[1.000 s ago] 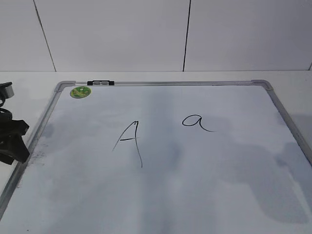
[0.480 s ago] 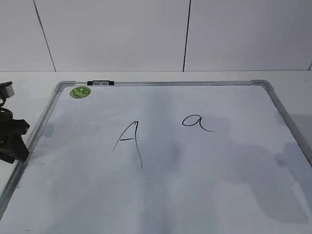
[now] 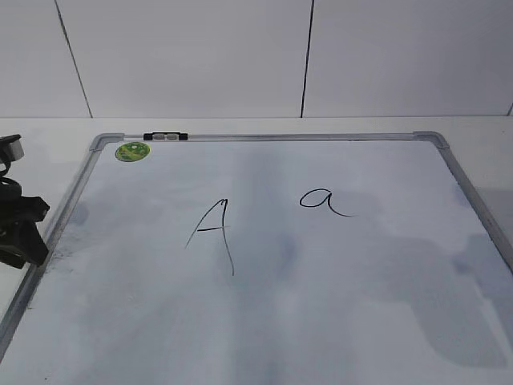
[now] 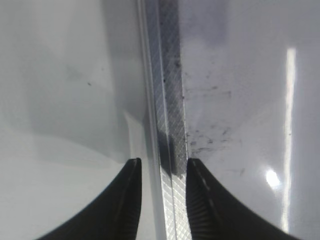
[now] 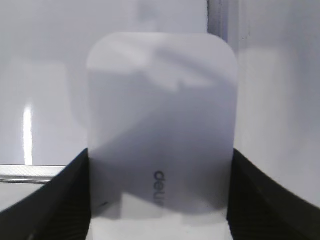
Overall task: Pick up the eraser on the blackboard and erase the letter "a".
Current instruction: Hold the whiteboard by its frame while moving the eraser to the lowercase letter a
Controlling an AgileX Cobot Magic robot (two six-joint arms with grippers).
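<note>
From across the table, the blackboard (image 3: 264, 321) lies flat, the letter "a" (image 3: 323, 201) unwiped right of a capital "A" (image 3: 213, 234). The left gripper (image 4: 162, 200) straddles the board's frame (image 4: 167, 115), jaws apart (nothing held). The right gripper (image 5: 157, 200) clamps the eraser (image 5: 161, 125) between both fingers.

the blackboard (image 3: 449, 164) lies flat on the table (image 3: 48, 132), a wall (image 3: 200, 56) behind it. the letter "a" (image 3: 323, 201) sits right of centre on the board, the capital "A" (image 3: 213, 233) just to its left. a sticker (image 3: 132, 151) sits in the far left corner, a clip (image 3: 166, 137) beside it on the far frame. the left gripper (image 4: 164, 172) straddles the board's left frame. the eraser (image 5: 161, 125) sits between the fingers of the right gripper (image 5: 159, 192), over the board near its frame.
</note>
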